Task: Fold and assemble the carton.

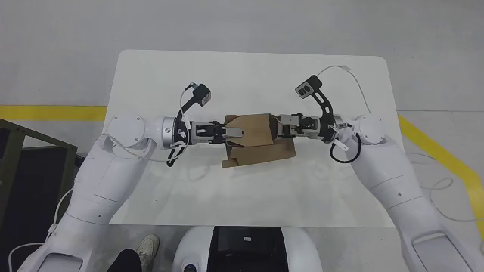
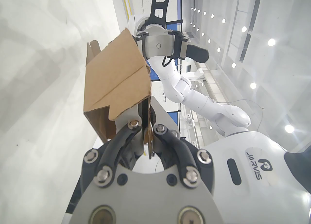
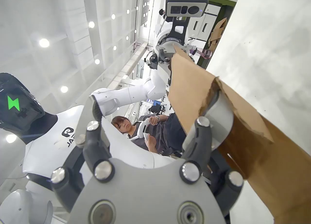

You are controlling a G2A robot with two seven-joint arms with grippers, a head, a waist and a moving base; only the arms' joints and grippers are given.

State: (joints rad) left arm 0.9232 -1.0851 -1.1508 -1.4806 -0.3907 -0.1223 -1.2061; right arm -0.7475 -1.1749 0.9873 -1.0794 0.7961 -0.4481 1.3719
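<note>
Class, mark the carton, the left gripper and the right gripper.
carton [image 1: 255,127], top view, its upper panel.
left gripper [image 2: 145,115], left wrist view, between its fingertips.
right gripper [image 3: 154,102], right wrist view, between its fingertips.

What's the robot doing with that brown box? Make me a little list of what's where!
thing: carton, brown cardboard, partly folded, flaps loose
place: between the two arms, over the middle of the white table
left gripper: pinched shut on a carton edge
right gripper: spread open, one finger against the carton's other end
lifted or resting: cannot tell
</note>
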